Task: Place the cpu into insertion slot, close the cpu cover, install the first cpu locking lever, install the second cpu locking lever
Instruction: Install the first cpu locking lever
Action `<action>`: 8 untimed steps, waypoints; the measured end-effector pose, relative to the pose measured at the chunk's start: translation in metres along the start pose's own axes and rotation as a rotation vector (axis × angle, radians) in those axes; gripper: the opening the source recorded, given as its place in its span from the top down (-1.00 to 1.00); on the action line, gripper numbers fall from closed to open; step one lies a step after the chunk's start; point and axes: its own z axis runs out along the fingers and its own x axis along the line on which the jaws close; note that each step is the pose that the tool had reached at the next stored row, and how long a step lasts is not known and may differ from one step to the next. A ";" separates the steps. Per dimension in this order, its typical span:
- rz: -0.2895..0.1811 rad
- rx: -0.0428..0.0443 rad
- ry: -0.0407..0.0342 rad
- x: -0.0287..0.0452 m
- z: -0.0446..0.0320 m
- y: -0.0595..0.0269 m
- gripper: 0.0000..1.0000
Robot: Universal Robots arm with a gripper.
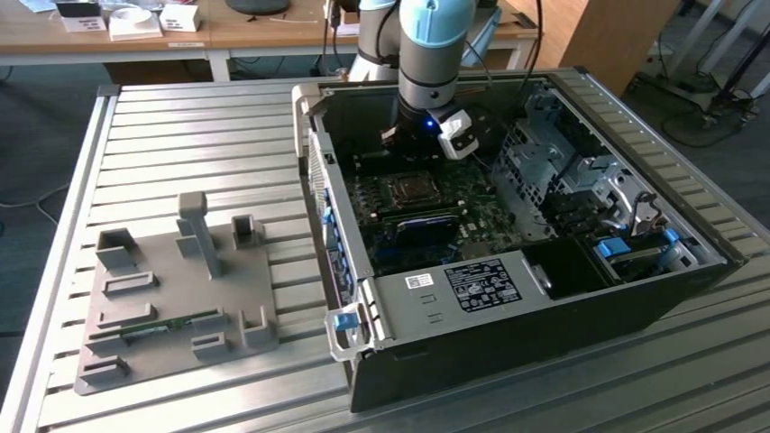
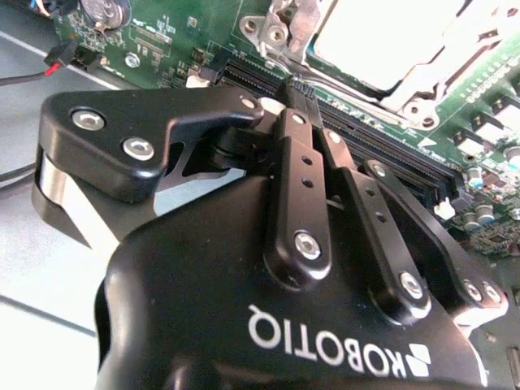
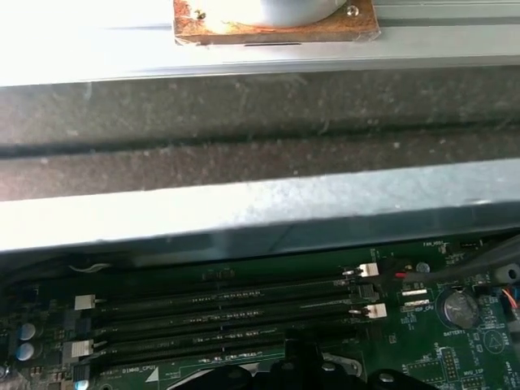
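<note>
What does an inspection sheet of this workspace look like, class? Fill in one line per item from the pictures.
Surface: ribbed metal table, bare around the case but for a fixture plate.
Job's things: cpu sits in its socket on the motherboard; cpu cover lies around it.
Clutter: grey fixture plate with upright blocks, beside the open computer case.
Pincer: pincer close above the memory slots by the socket, fingers together, holding nothing.
Cables: black wires at the board's edge.
Surroundings: wooden desk behind the table.
</note>
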 end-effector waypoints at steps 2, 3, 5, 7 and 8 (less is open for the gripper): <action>-0.002 -0.0012 -0.0071 0.0000 0.0001 0.0000 0.79; -0.003 -0.0017 -0.0106 0.0000 0.0001 0.0000 0.79; -0.005 -0.0029 -0.0176 0.0000 0.0002 0.0000 0.79; -0.005 -0.0032 -0.0186 0.0000 0.0003 0.0000 0.79; -0.006 -0.0031 -0.0188 0.0000 0.0002 0.0000 0.79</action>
